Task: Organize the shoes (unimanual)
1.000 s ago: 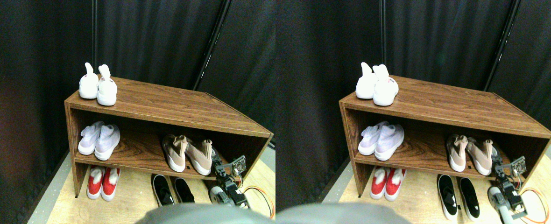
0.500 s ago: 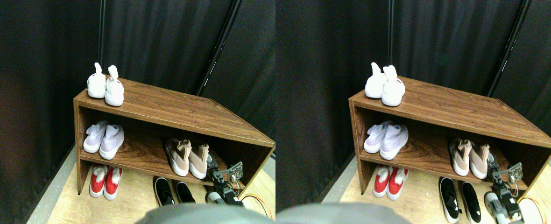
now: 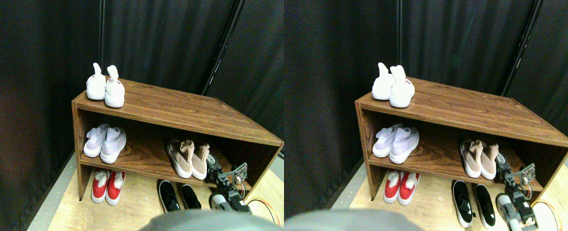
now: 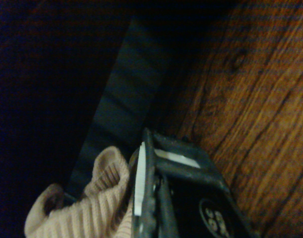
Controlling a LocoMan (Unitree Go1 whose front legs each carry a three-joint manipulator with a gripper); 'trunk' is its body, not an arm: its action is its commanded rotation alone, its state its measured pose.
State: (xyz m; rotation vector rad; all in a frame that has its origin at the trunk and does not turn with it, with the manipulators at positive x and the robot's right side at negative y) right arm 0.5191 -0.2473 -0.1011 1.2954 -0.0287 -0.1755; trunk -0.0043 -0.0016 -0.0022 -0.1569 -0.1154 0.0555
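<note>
A: Where is the right gripper [image 3: 215,167] sitting at this moment?

B: It is reaching onto the middle board of the brown wood-grain shoe rack [image 3: 178,108], pressing against the outer side of the right-hand dusty-pink knit sock-shoe [image 3: 200,162]. In the wrist view the ribbed pink collar [image 4: 99,198] is lying directly against the dark jaw frame.

A: Is it gripping that shoe?

B: I cannot tell. The gap between the jaws is not showing in either view, so a hold and a plain push are looking the same.

A: How is the shoe lying relative to it?

B: The pink shoe is lying to the gripper's left, toe pointing out toward the front edge of the board, heel toward the back. Its long axis is running front to back, nearly parallel with its partner pink shoe [image 3: 179,157], and the two are almost touching.

A: So what is the coming move depending on?

B: Probably a small leftward nudge or a release; the pair is already looking close to lined up.
</note>
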